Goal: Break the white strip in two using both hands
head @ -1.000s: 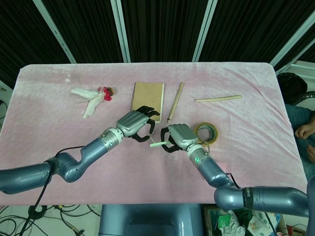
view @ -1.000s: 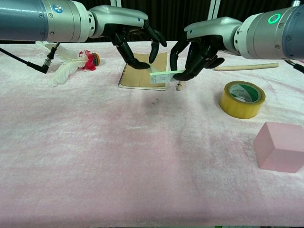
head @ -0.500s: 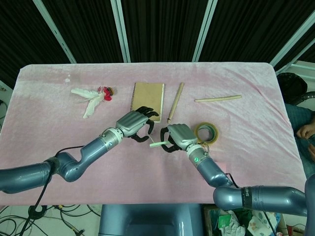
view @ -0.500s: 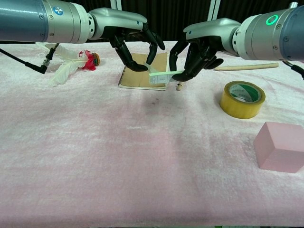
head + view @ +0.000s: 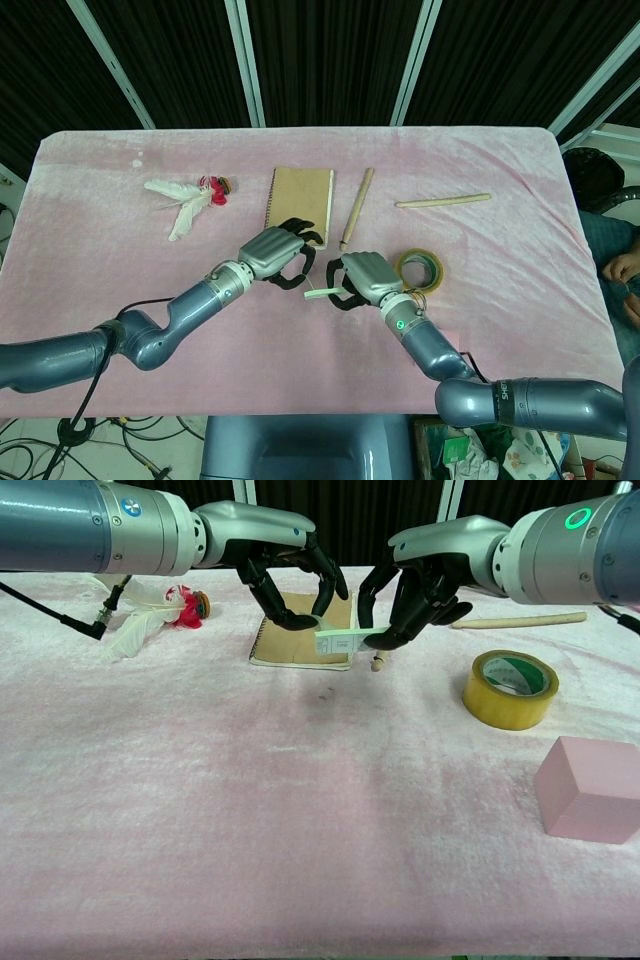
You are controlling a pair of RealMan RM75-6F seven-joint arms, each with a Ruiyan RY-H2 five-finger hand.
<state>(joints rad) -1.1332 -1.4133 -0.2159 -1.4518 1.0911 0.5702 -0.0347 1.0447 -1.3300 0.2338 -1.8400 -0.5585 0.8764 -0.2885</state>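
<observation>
Mid-frame, my right hand [image 5: 418,590] pinches the white strip [image 5: 350,637]; my left hand [image 5: 292,575], fingers curled, pinches the thin clear sheet that sticks out of it.

The bench [image 5: 300,810] is covered in pale pink plush cloth. The strip [image 5: 345,637] is white with a green edge. The hands are silver-backed with black fingers [image 5: 268,588]; the arms are grey-blue. The tape [image 5: 510,688] is yellow, the block [image 5: 590,788] pink, the notebook [image 5: 300,195] tan, the feather [image 5: 180,200] white with red trim.
</observation>
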